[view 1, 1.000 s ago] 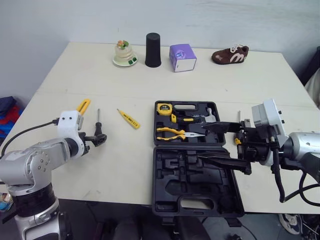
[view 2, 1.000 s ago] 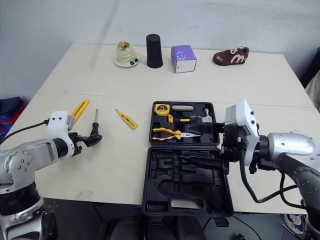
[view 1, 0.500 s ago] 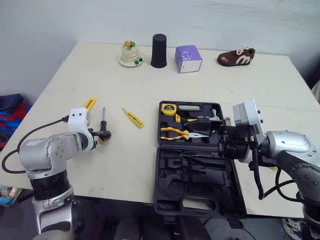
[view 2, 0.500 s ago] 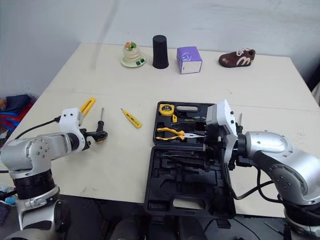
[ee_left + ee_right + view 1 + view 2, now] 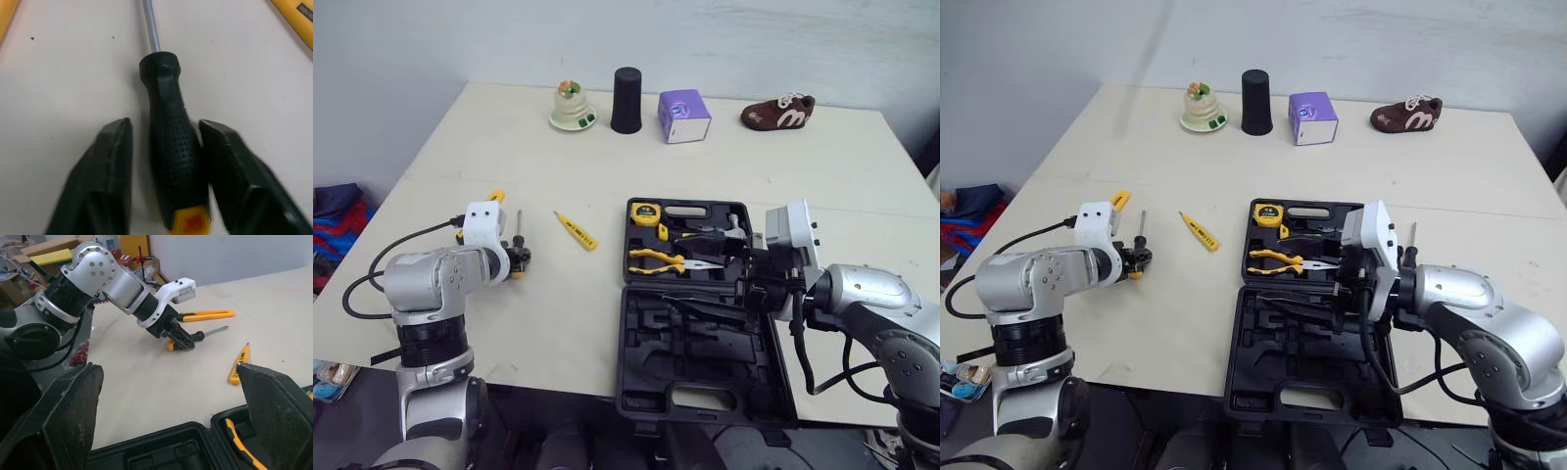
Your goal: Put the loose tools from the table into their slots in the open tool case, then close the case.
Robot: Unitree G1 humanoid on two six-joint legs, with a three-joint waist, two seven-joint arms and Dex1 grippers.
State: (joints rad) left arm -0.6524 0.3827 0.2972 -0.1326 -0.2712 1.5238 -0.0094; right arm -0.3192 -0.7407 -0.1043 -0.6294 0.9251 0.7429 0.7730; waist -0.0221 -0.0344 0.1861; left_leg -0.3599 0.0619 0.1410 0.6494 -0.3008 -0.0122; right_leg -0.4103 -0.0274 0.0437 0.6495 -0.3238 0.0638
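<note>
Since the earlier frames the head camera has shifted. Measured against the tool case, the right wrist has drawn in nearer the case's right edge. The left arm has tucked its elbow in, while its tip has kept to the same tool.

The desk carries the tool case lying open near its front edge. The case's far half already holds a tape measure and yellow-handled pliers, and its near half is bare moulded plastic. The right end effector hovers over the case with its jaws spread wide and nothing between them.

Three tools lie loose left of the case. They are a yellow utility knife, the screwdriver just beside it, and a yellow tester pen between the screwdriver and the case.

The left end effector straddles the screwdriver's black handle. It is not yet clamped: one finger looks to be touching the handle and the other stands a little off it.

The screwdriver should be light and stiff. Its stippled handle likely gives good friction, but it is round and lies flat, so it may roll or pivot if one finger pushes first. The thick middle of the handle, where the jaws now stand, seems the best hold. The bare steel shaft would be thin and slippery.
</note>
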